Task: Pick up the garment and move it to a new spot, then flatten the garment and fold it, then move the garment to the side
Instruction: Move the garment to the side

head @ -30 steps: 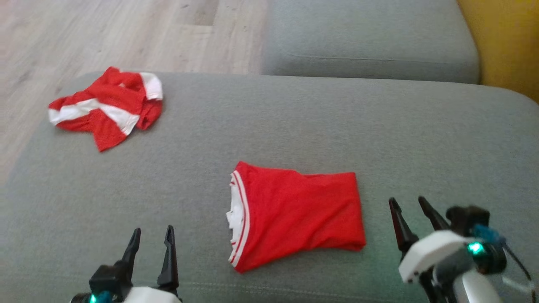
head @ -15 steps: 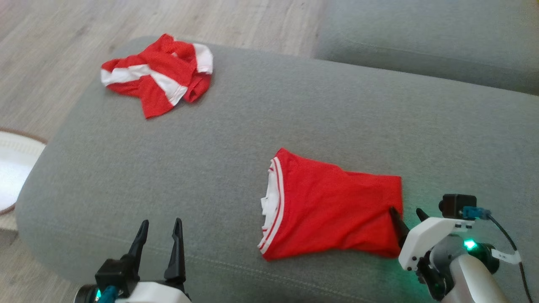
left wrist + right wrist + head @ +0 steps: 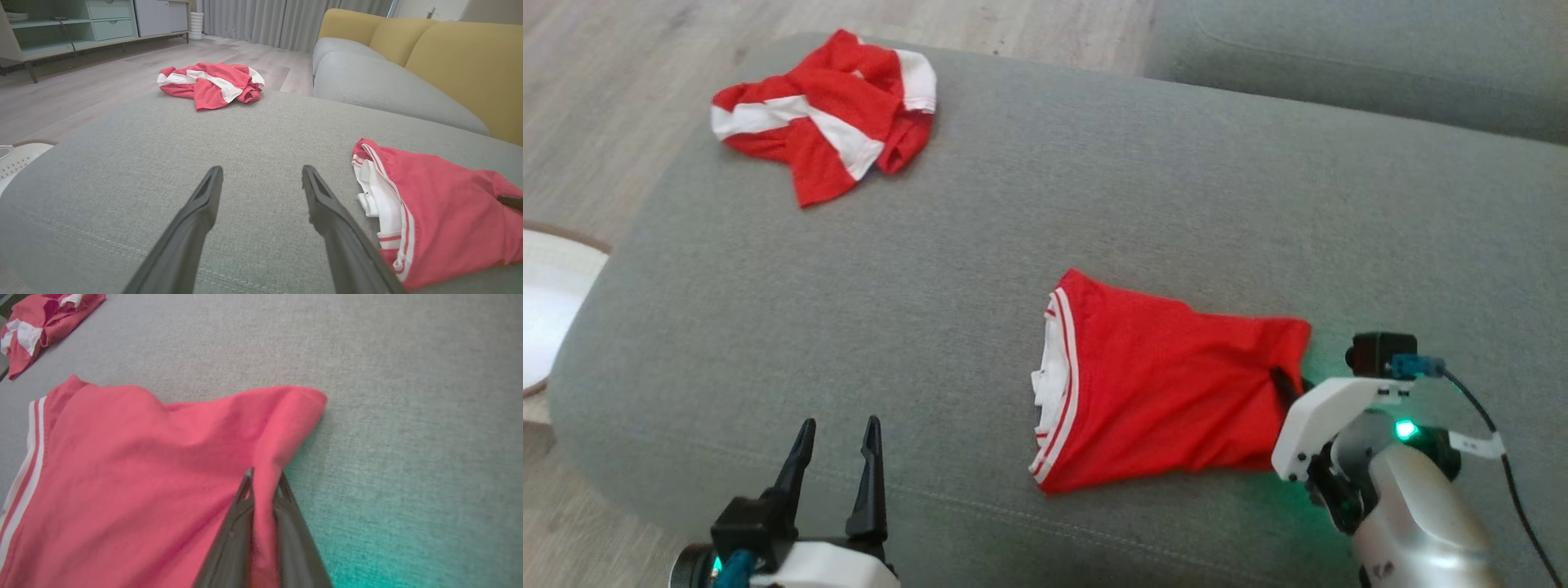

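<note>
The garment [image 3: 1160,384], red with a white-striped waistband on its left end, lies folded on the grey couch cushion [image 3: 947,269]. My right gripper [image 3: 1288,380] is shut on the garment's right edge, and a fold of red cloth is pinched between its fingers. The right wrist view shows the garment [image 3: 143,465] bunched up around the right gripper [image 3: 263,475]. My left gripper [image 3: 837,429] stands open over bare cushion, left of the garment and apart from it. In the left wrist view the left gripper [image 3: 261,171] has nothing between its fingers, with the garment [image 3: 441,204] at the right.
A second red and white garment [image 3: 825,114] lies crumpled at the cushion's far left corner. Another grey cushion [image 3: 1339,65] sits behind, with yellow backrests [image 3: 461,53]. Wooden floor and a white round object [image 3: 547,310] lie past the cushion's left edge.
My right gripper moved left onto the garment's right edge and shut on it, bunching the cloth. The head camera shifted. The left gripper stayed open in place.
</note>
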